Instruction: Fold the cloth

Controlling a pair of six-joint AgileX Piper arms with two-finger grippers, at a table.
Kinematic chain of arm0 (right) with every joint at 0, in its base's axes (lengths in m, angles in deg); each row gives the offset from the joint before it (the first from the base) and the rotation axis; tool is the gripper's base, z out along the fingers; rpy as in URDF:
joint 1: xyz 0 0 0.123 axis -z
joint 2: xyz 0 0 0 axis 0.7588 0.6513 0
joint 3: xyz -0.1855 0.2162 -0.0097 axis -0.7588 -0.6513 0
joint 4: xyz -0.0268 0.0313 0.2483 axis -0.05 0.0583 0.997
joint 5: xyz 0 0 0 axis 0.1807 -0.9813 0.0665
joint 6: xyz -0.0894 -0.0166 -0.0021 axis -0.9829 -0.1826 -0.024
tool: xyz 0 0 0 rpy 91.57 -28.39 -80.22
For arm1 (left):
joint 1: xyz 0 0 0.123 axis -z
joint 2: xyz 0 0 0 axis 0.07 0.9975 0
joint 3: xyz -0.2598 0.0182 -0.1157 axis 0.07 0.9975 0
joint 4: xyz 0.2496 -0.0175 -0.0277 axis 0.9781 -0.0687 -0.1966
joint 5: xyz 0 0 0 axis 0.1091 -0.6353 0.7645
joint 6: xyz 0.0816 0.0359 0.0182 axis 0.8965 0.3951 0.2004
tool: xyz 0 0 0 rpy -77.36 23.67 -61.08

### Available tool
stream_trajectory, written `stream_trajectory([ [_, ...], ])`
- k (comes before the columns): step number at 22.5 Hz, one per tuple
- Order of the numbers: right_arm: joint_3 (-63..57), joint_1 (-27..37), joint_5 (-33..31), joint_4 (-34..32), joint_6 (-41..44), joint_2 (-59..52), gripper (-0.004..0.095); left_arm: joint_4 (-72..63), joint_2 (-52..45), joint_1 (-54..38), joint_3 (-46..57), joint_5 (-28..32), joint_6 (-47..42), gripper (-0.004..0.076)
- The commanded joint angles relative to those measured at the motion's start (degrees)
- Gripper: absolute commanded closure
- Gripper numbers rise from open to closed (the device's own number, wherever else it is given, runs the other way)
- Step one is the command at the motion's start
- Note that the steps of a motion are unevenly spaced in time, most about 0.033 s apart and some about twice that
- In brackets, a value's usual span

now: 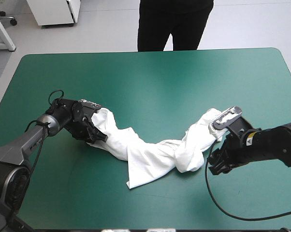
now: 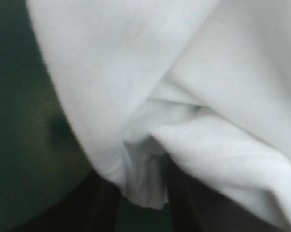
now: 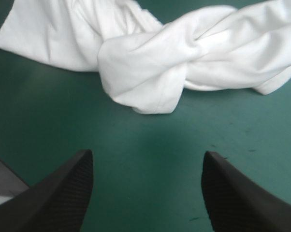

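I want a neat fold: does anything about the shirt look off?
Yes. The T-shirt is not spread flat: it lies across the table as a twisted rope, wound into a lump near the right claw. The left claw grips its other end; the right claw stands open, holding nothing.

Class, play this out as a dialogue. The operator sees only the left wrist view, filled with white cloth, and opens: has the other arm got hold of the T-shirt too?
Observer: No. The right gripper is open over bare teal-green cover, apart from the T-shirt.
Operator: How does the shirt lie?
Observer: As a twisted rope across the cover, from the left gripper toward the right gripper.
Operator: Any part spread out?
Observer: One flap lies flat toward the table's near edge.
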Motion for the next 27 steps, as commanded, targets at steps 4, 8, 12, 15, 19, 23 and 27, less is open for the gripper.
stream_trajectory([
  [4,-8.5,-2.6,9.8,0.7,3.0,2.8,0.0329,-0.1,1.8,-0.1,-0.9,2.0,-0.1,0.0733],
  [8,-16.5,-2.6,22.2,-0.3,8.1,5.8,0.0329,-0.1,1.9,-0.1,-1.3,0.7,-0.1,0.0733],
  [12,-18.4,-2.6,28.2,-1.4,9.8,12.2,0.0329,-0.1,1.8,-0.1,-1.6,-0.1,-0.1,0.0733],
  [15,-18.4,-2.6,30.3,-0.9,9.0,16.8,0.0330,-0.1,1.8,-0.1,-1.6,-0.3,-0.1,0.0733],
  [19,-18.4,-2.6,32.1,1.8,7.8,23.2,0.0329,-0.1,1.8,-0.1,-1.6,-0.7,0.6,0.0733],
  [23,-18.0,-3.0,31.9,4.6,7.3,26.4,0.0351,-0.1,1.8,-0.1,-1.6,-0.7,0.6,0.0733],
  [27,-18.0,-3.0,31.2,5.1,7.3,28.4,0.0446,-0.1,1.8,-0.1,-1.6,-0.6,0.7,0.0733],
])
